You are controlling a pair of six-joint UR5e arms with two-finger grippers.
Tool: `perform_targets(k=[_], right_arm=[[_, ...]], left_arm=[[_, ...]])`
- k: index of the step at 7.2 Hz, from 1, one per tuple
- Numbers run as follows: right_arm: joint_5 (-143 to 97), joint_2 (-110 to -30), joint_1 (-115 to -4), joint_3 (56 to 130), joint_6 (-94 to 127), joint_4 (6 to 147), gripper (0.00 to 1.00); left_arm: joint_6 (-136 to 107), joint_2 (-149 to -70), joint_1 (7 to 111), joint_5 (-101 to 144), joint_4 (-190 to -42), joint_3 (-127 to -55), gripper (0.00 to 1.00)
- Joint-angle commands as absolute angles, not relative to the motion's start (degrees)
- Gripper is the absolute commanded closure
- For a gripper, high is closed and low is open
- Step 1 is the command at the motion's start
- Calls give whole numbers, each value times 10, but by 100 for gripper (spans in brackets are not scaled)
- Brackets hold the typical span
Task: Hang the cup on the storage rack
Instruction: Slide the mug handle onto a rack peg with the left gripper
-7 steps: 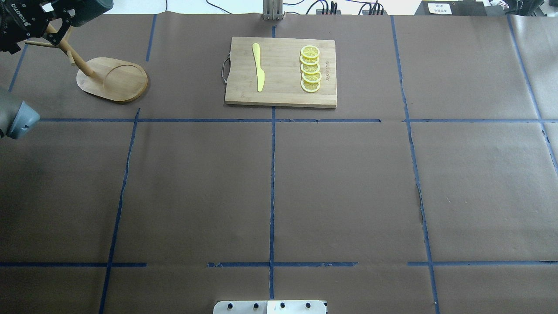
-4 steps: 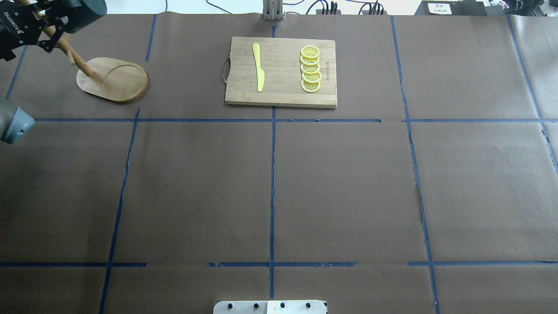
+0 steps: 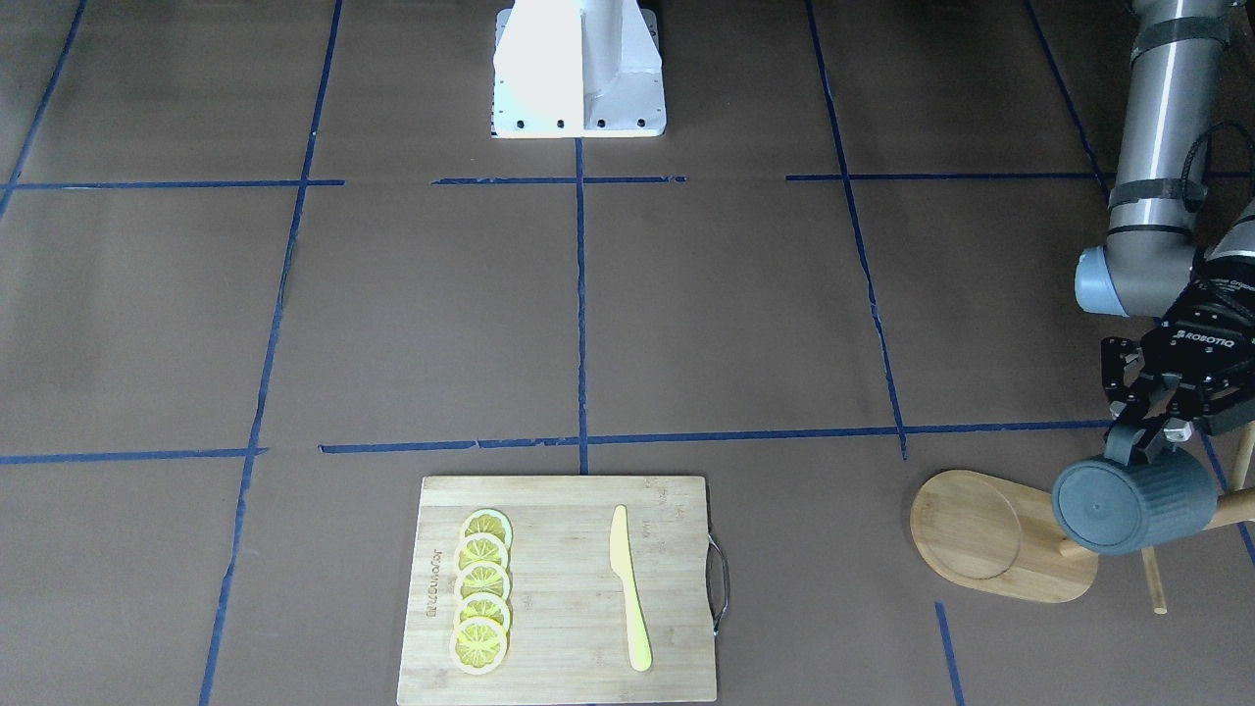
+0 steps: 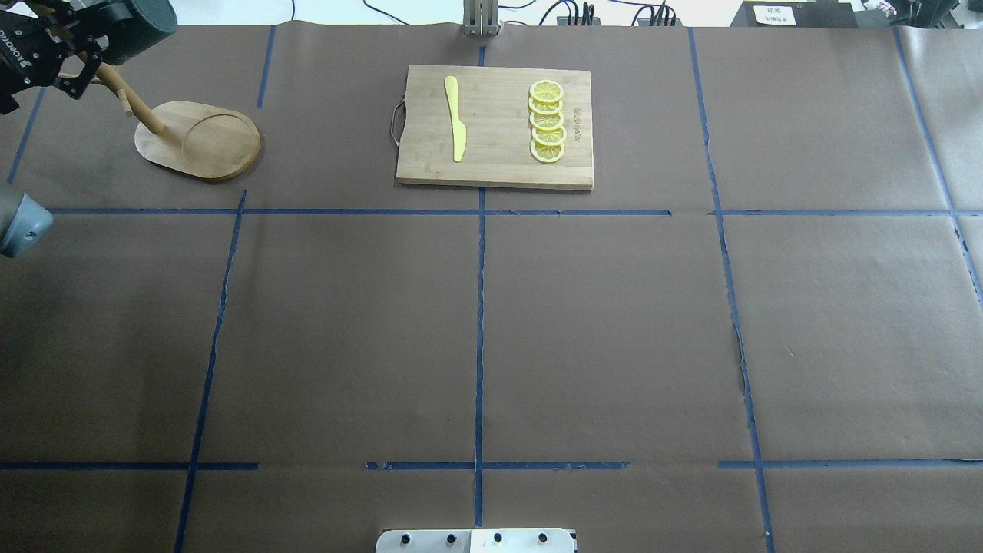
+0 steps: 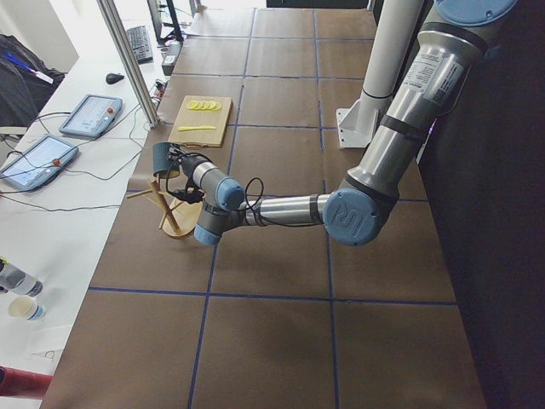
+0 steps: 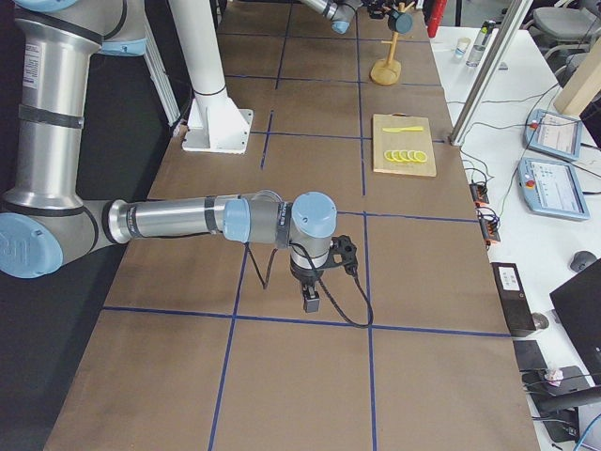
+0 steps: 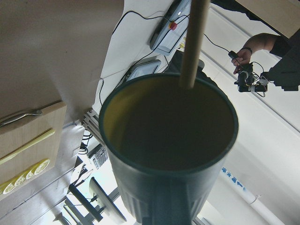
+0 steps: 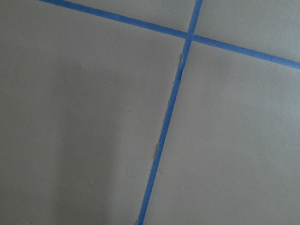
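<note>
The dark blue-grey ribbed cup (image 3: pixel 1132 502) lies sideways in my left gripper (image 3: pixel 1145 446), which is shut on its handle. It hangs above the post end of the bamboo storage rack (image 3: pixel 990 534). In the overhead view the cup (image 4: pixel 142 19) is at the far left corner, over the rack's post (image 4: pixel 127 94) and oval base (image 4: pixel 201 142). The left wrist view looks into the cup's yellow inside (image 7: pixel 168 126), with a dowel peg (image 7: pixel 192 42) crossing its rim. My right gripper (image 6: pixel 310 299) shows only in the exterior right view, low over bare table; I cannot tell its state.
A wooden cutting board (image 4: pixel 495 127) at the table's far middle carries a yellow knife (image 4: pixel 456 119) and a row of lemon slices (image 4: pixel 547 121). Blue tape lines cross the brown table cover. The robot's white base (image 3: pixel 578 69) stands at the near edge.
My left gripper has carried the cup a little to the left and nearer to me over the rack's pegs. The left elbow has drawn leftward too.
</note>
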State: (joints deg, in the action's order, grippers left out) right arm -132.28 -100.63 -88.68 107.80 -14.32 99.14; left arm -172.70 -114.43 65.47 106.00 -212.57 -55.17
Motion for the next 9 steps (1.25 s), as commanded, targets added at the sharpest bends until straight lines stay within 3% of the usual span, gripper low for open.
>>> perform_targets(k=[1, 5, 6, 7, 9], right_arm=[[-1323, -1006, -887, 1078, -143, 991, 0], [-1323, -1006, -887, 1078, -143, 991, 0], [-1324, -1006, -887, 1078, -143, 991, 0], [-1324, -1006, -887, 1079, -143, 991, 0], [-1324, -1007, -887, 1081, -142, 991, 0]], left_arm=[[-1727, -1143, 656, 1060, -2151, -527, 100], [-1727, -1144, 655, 1060, -2173, -495, 100], [-1725, -1145, 654, 1059, -2173, -490, 88], [-1724, -1148, 654, 1058, -2172, -484, 4], [-1724, -1149, 654, 1058, -2171, -483, 0]])
